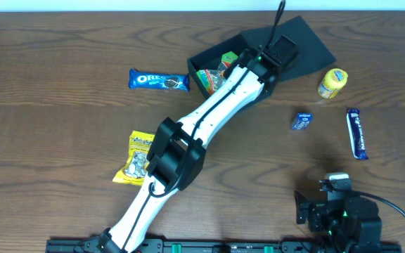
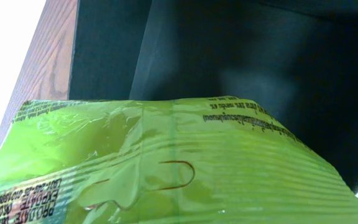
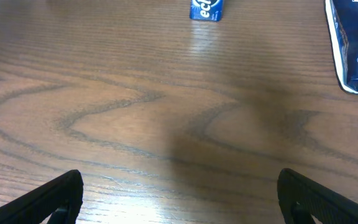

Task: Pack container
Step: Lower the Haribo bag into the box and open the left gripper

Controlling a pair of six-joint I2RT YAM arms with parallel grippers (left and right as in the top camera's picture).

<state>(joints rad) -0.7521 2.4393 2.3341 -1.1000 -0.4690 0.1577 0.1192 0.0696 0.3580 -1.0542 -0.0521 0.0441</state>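
Cardboard, matte and dark teal-black, forms the square container (image 1: pixel 302 36) at the far middle of the brown wooden surface (image 1: pixel 62 126), its hinged flap lid (image 1: pixel 313 49) lying open to its right. It looks light and fairly stiff, likely to slide if nudged; the flap's free edge seems the best hold. The left end effector (image 1: pixel 269 55) is inside it, closed, apparently pinching a glossy green crinkled plastic snack packet (image 2: pixel 166 162). The right end effector (image 3: pixel 179 199) hangs spread wide over bare wood.
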